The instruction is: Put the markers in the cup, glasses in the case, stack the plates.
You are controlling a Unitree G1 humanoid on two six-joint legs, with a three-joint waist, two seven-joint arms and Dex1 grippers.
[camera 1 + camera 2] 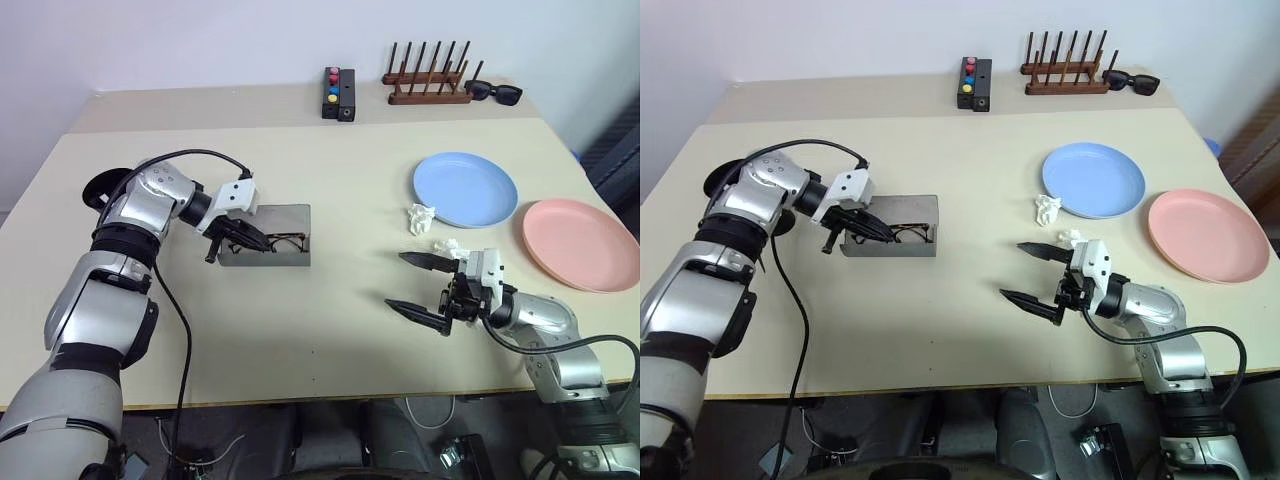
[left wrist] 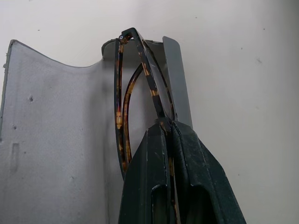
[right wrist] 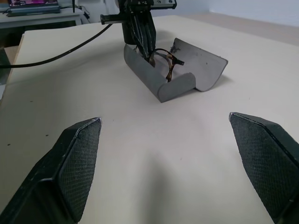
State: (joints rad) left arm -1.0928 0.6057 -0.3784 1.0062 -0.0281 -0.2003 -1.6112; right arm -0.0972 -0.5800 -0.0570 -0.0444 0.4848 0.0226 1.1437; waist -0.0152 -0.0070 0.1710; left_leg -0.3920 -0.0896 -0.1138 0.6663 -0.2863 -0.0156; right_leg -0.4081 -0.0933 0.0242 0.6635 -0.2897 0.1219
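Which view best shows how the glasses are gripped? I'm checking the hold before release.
The left wrist view: the left tool is shut on the glasses frame, over the open case. The right wrist view shows them inside the case from the side. Both eye views show them small, partly behind the tool.

Glasses (image 1: 283, 241) in left fingers (image 1: 243, 238) over case (image 1: 292, 221)

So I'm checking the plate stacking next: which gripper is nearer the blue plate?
Right. The right gripper hangs open just in front of the blue plate; the left gripper is across the table at the case, shut on the glasses.
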